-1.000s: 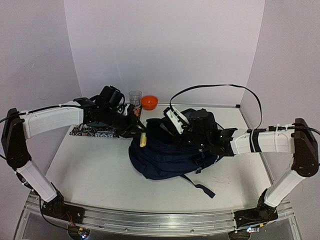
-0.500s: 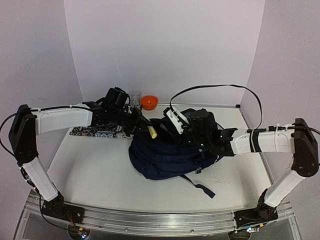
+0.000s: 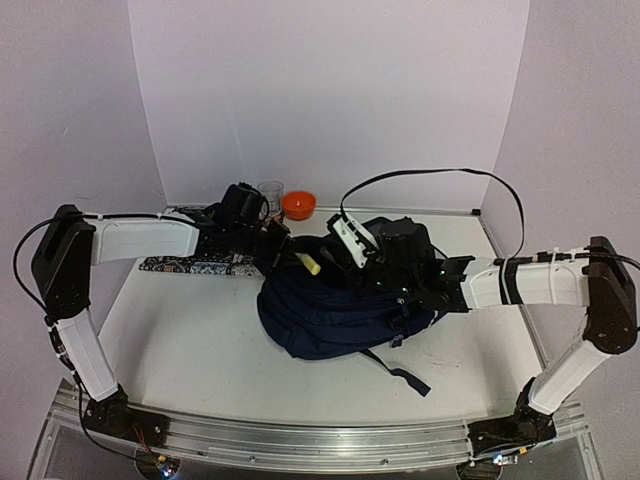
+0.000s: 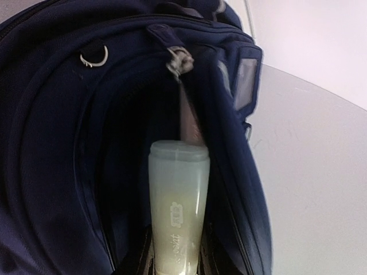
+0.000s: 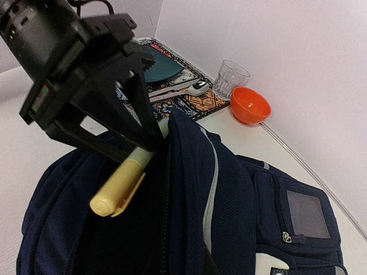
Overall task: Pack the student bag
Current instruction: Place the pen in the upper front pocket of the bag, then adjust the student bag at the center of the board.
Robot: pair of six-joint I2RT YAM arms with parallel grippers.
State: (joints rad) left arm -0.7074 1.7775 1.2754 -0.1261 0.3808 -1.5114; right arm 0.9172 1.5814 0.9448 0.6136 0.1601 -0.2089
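Bench [image 3: 170,340] from above: the student bag [image 3: 330,320] lies at its middle; left fingers [image 3: 288,257] clamp a yellow highlighter [image 3: 312,265] over its open mouth, right fingers [image 3: 345,265] pinched shut on the mouth's edge. Left wrist: highlighter points into the dark opening. Right wrist: its capped end hangs beside the lifted edge.

Soft, even overhead light with a faint violet cast on the walls and worktop [image 3: 200,340]. Shadows are weak, just a soft one under the student bag [image 3: 330,315]. The bag interior goes near-black in the wrist views. The pale marker [image 4: 176,212] up close is soft-focused and washed out. Top view is low-res and slightly grainy, with mild bending at the edges.
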